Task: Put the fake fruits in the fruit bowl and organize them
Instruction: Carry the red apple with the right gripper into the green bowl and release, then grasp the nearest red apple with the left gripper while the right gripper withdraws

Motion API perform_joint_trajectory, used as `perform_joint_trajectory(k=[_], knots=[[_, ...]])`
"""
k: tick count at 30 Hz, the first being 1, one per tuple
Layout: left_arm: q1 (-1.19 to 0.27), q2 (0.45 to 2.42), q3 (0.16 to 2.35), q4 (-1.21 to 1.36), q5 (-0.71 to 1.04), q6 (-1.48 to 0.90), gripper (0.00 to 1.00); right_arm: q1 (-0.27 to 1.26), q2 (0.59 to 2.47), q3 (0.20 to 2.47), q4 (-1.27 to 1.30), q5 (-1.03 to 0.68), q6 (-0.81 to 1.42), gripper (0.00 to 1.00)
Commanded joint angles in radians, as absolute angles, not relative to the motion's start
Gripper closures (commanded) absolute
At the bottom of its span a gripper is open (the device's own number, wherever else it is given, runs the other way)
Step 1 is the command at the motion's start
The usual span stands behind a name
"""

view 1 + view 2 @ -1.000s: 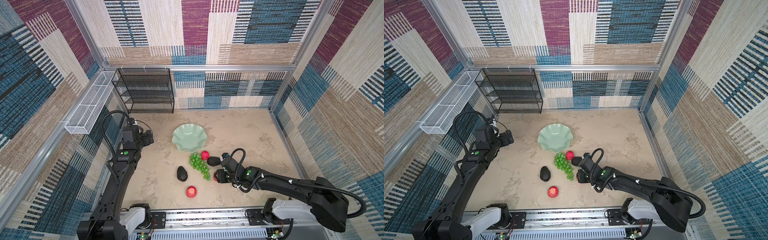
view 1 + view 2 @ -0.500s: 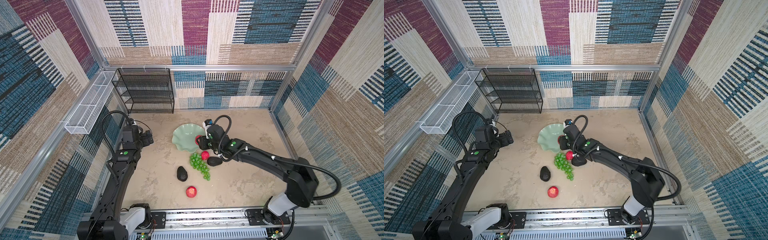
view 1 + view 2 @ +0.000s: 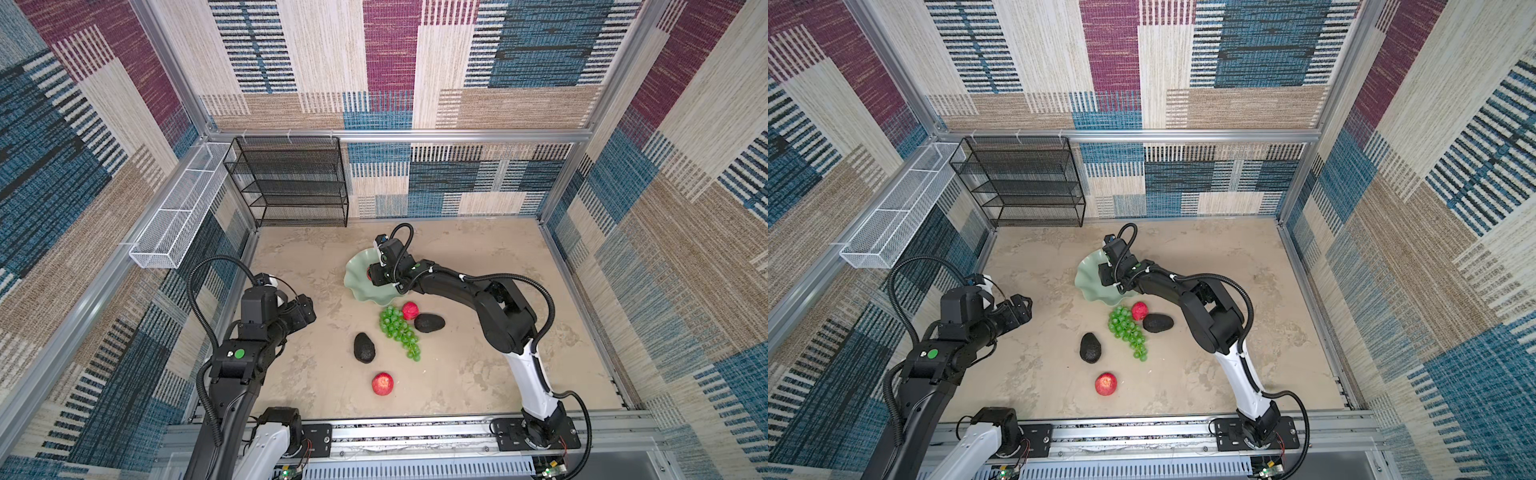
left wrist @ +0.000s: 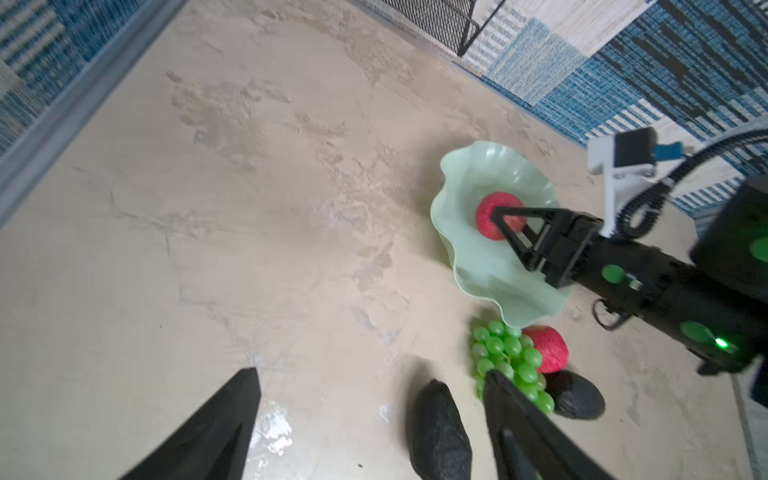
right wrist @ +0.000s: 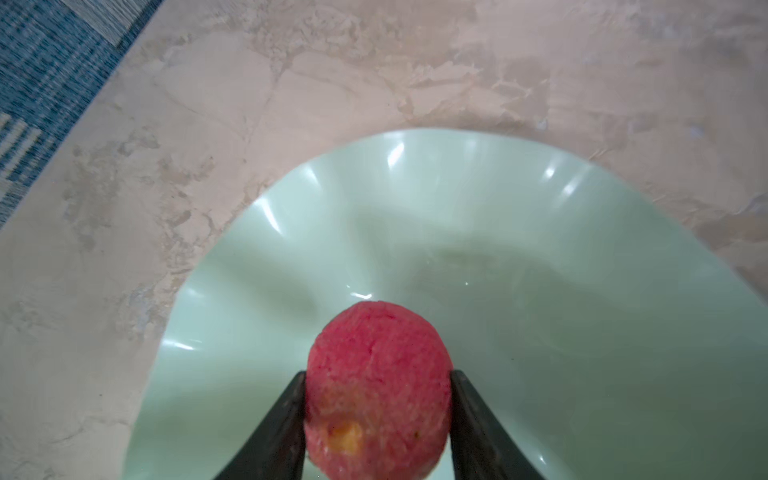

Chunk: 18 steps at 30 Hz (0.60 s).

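1. Right jaws: pinching apple (image 5: 376, 386) over bowl (image 5: 540, 232). Left jaws: spread, empty.
2. Step, judged: depositing first fruit.
3. Loose on bench (image 3: 457, 374), near bowl: grapes (image 3: 399, 332), two avocados (image 3: 364, 348), two apples (image 3: 382, 383).
4. Next needs: release, then lift clear of rim.
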<state>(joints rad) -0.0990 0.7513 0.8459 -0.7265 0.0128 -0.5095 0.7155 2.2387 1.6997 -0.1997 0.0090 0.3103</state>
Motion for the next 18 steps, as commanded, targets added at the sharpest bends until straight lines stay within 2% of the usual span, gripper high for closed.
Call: perform_joint_trajectory(k=[1, 7, 12, 18], knots=[[-0.180, 0.749, 0.819, -0.781, 0.061, -0.619, 0.14, 0.711, 2.259, 1.695, -0.169, 0.005, 0.324, 0.43], [-0.452, 0.812, 0.781, -0.778, -0.014, -0.750, 0.16, 0.694, 2.215, 1.657, -0.138, 0.004, 0.356, 0.30], [-0.639, 0.878, 0.795, -0.774, -0.035, -0.799, 0.16, 0.632, 1.912, 1.471, -0.031, 0.010, 0.413, 0.12], [-0.897, 1.020, 0.787, -0.711, -0.064, -0.882, 0.15, 0.608, 1.549, 1.182, 0.045, 0.105, 0.397, 0.00]])
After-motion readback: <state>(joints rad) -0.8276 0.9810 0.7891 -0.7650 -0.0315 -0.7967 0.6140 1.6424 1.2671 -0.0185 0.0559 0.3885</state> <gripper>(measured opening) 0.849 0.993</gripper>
